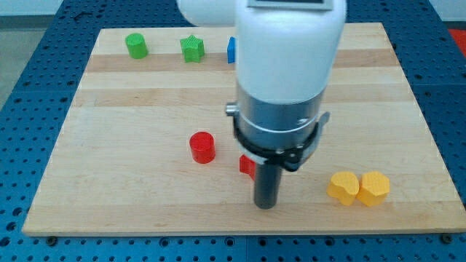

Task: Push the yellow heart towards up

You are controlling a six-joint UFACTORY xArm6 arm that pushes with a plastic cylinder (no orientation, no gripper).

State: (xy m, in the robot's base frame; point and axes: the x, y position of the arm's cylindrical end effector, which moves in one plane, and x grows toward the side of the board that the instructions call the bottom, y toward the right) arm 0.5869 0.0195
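The yellow heart [342, 187] lies near the board's bottom right, touching a yellow hexagonal block [374, 188] on its right. My tip [266, 205] rests on the board to the left of the heart, about a hundred pixels away and slightly lower. A red block [247, 166] sits just up-left of the rod, partly hidden behind it. The arm's white and grey body covers the middle of the board.
A red cylinder [202, 147] stands left of the rod. Along the top edge are a green cylinder [135, 45], a green star [192, 49] and a blue block [231, 49] partly hidden by the arm. The wooden board [109, 182] ends just below my tip.
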